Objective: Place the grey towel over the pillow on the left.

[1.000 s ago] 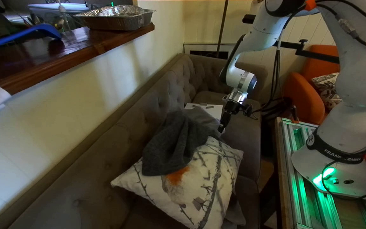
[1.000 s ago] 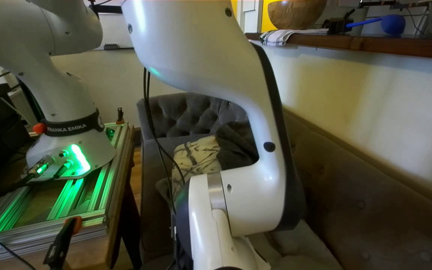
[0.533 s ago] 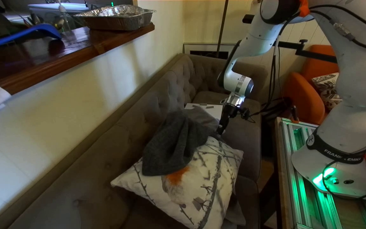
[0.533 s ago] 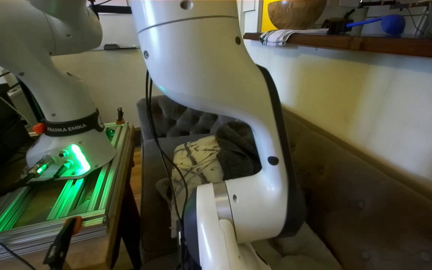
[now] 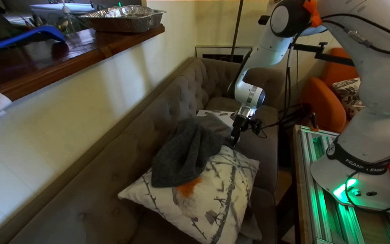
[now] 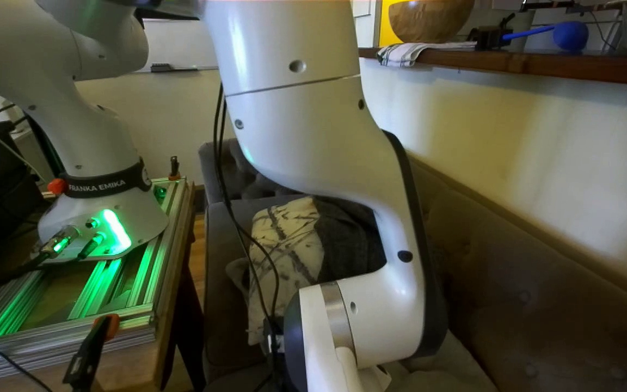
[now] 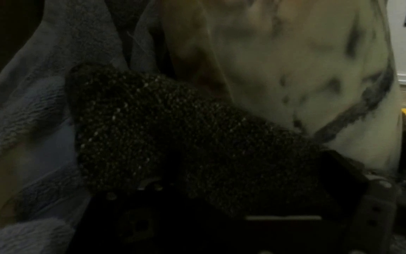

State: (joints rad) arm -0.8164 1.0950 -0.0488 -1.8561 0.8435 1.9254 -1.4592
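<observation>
The grey towel (image 5: 188, 152), dark charcoal and rumpled, drapes over the upper part of the white pillow (image 5: 212, 210) with grey branches and an orange-red bird. Both also show partly behind the arm in an exterior view, the towel (image 6: 349, 245) to the right of the pillow (image 6: 286, 239). My gripper (image 5: 233, 142) points down at the towel's edge beside the pillow's far corner; contact cannot be told. In the dim wrist view the gripper (image 7: 252, 158) stands open, its fingers wide apart, with dark speckled towel (image 7: 146, 123) beyond and between them. The pillow (image 7: 294, 70) fills the upper right there.
The tufted sofa (image 5: 141, 139) runs along the wall. Lighter grey fabric (image 5: 215, 124) and a white board (image 5: 227, 117) lie behind the gripper. The robot's table (image 5: 301, 189) stands beside the sofa. A wooden ledge (image 5: 90, 54) with a foil tray (image 5: 127, 20) juts above.
My arm has come down and shifted slightly left in an exterior view, bringing the fingertips closer to the towel's edge. The towel and pillow look unmoved.
</observation>
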